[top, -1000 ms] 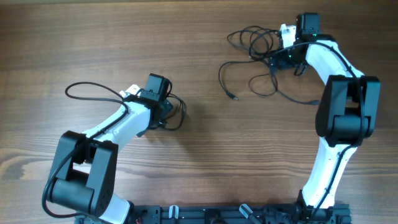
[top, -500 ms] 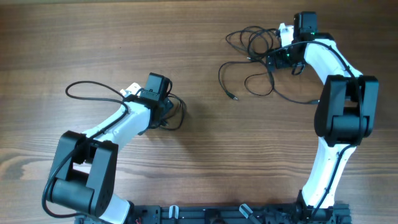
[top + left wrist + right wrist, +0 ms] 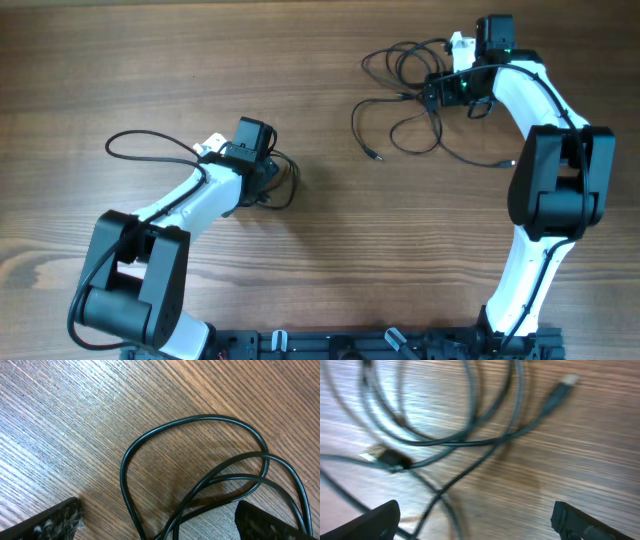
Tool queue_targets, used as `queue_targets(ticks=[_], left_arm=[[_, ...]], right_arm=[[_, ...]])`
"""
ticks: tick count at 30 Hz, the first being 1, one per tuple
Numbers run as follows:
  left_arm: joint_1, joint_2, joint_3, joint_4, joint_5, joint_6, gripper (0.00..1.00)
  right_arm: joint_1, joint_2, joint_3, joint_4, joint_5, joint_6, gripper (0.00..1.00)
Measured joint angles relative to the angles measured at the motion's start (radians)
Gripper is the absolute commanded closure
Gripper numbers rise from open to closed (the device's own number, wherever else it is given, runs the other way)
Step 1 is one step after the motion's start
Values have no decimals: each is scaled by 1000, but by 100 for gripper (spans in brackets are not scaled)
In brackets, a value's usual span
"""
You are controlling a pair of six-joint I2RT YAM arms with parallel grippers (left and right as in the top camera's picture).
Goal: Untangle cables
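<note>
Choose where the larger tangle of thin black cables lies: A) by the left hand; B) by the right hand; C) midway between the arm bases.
B: the tangle of thin black cables spreads beside the right hand; only a looped black cable lies by the left hand.

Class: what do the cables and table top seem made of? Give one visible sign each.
Cables: probably rubber or plastic sheathing, smooth and slightly glossy; a thin highlight runs along the black curve. Table: wood or wood-look laminate, faintly shiny; fine brown grain lines.
</note>
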Motion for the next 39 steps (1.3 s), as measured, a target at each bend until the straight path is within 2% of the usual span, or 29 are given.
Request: queue_targets(ticks=[7, 16, 19, 23, 26, 29, 34, 39], left_arm=[[0, 0, 0, 0, 0, 0, 0], [0, 0, 0, 0, 0, 0, 0], [0, 0, 0, 0, 0, 0, 0], [0, 0, 0, 0, 0, 0, 0], [0, 0, 0, 0, 0, 0, 0], [0, 0, 0, 0, 0, 0, 0], [0, 0, 0, 0, 0, 0, 0], [0, 0, 0, 0, 0, 0, 0]], right_arm=[[23, 0, 0, -14, -75, -6, 0], [32, -2, -64, 52, 47, -18, 0], [32, -9, -64, 46, -30, 3, 0], [32, -74, -64, 24, -103, 33, 0], [32, -155, -63, 60, -72, 87, 1], [26, -195, -51, 100, 16, 159, 7], [22, -131, -50, 90, 85, 212, 8], [24, -37, -51, 65, 92, 261, 23]])
